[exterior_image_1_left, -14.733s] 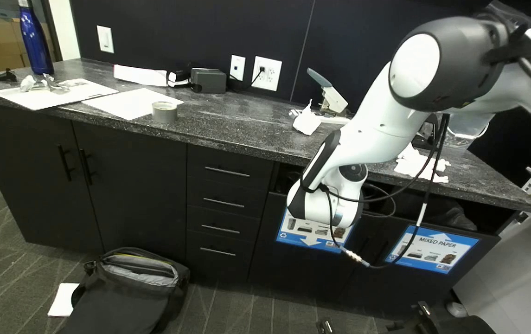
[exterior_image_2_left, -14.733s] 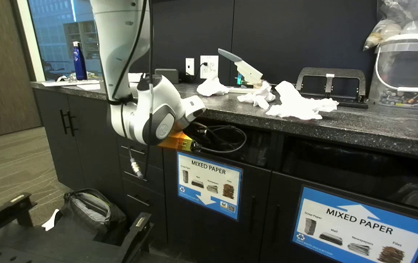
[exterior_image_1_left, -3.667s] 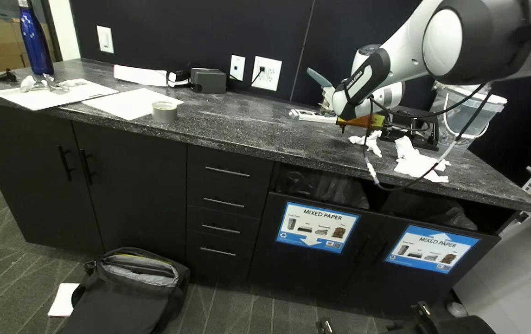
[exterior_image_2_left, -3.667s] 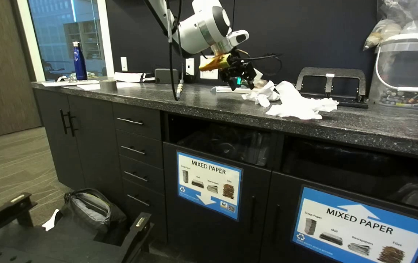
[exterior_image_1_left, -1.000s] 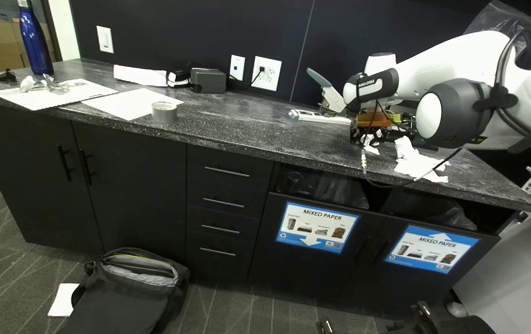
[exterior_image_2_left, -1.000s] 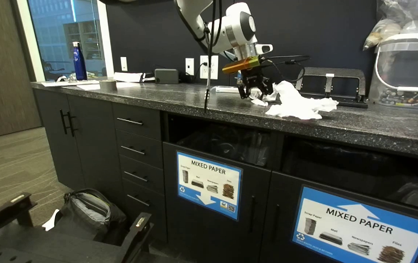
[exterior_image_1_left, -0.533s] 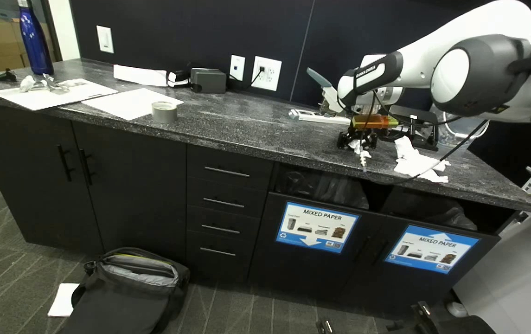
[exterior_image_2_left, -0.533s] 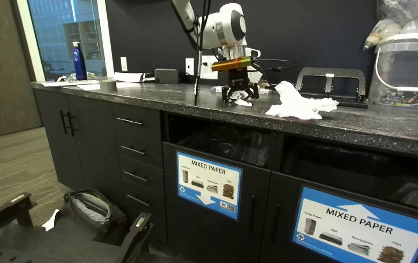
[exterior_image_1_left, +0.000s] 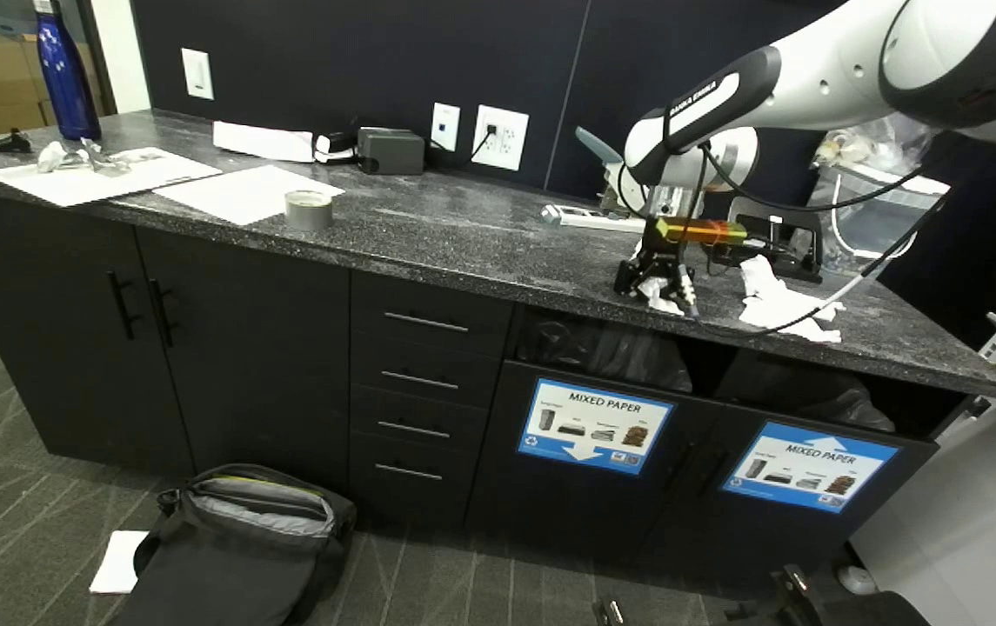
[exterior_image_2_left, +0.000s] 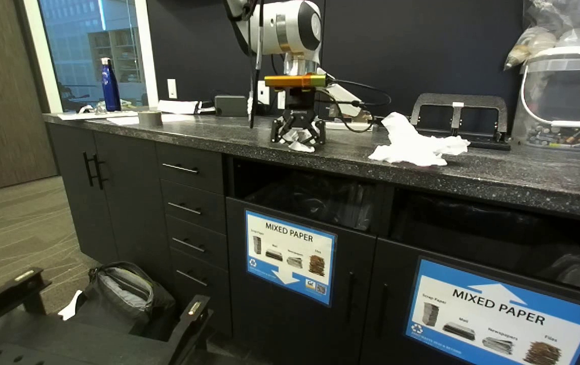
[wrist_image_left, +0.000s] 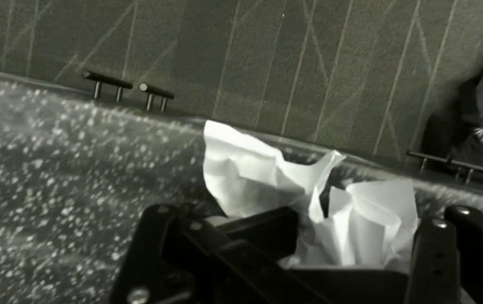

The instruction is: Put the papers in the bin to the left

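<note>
A crumpled white paper (wrist_image_left: 273, 179) was pinched in the robot's gripper (exterior_image_2_left: 298, 138). The jaws were closed on it from both sides, and white corners stuck out between them. The paper was low down, near the front edge of the counter (exterior_image_2_left: 533, 159). It touched the stone top.

Under that part was the left bin (exterior_image_1_left: 567, 504), a black one with a see-through bag (exterior_image_2_left: 315, 197) in the gap at its top. On its front was a sign (exterior_image_2_left: 290, 258) with a blue edge that said MIXED PAPER, and its arrow pointed down. The right bin (exterior_image_1_left: 776, 543) was just beside it, and the arrow on that one pointed up.

A bigger white wad (exterior_image_2_left: 416, 146) lay on the counter to the right of the gripper, apart from it. Behind the wad was a black hole punch (exterior_image_2_left: 459, 104), and past that stood a clear bucket (exterior_image_2_left: 568, 99) with little things in the bottom. A big stapler (exterior_image_2_left: 344, 96) was behind the gripper. Far to the left, a roll of tape (exterior_image_1_left: 309, 214) sat beside flat white sheets (exterior_image_1_left: 237, 193). A blue bottle (exterior_image_1_left: 65, 78) stood near the end. A dark bag (exterior_image_1_left: 245, 556) lay on the floor.
</note>
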You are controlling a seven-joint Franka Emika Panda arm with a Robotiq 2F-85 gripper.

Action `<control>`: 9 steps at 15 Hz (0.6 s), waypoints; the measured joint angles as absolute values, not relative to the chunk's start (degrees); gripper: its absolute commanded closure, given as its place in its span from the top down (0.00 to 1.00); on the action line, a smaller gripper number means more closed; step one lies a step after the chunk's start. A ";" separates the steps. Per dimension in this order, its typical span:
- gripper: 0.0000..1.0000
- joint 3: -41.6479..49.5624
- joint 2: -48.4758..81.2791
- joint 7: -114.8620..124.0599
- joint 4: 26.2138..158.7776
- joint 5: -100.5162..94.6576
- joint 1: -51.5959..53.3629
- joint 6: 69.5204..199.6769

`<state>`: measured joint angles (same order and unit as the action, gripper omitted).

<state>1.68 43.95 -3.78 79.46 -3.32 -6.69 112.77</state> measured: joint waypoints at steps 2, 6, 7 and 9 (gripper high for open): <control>0.21 0.58 40.61 -4.50 84.90 -2.29 -6.67 112.92; 0.20 -1.19 33.81 -5.79 96.28 0.73 -6.62 115.98; 0.20 -1.56 32.03 -6.05 99.28 1.39 -6.58 117.34; 0.20 -2.17 28.53 -6.65 105.31 2.66 -6.46 120.04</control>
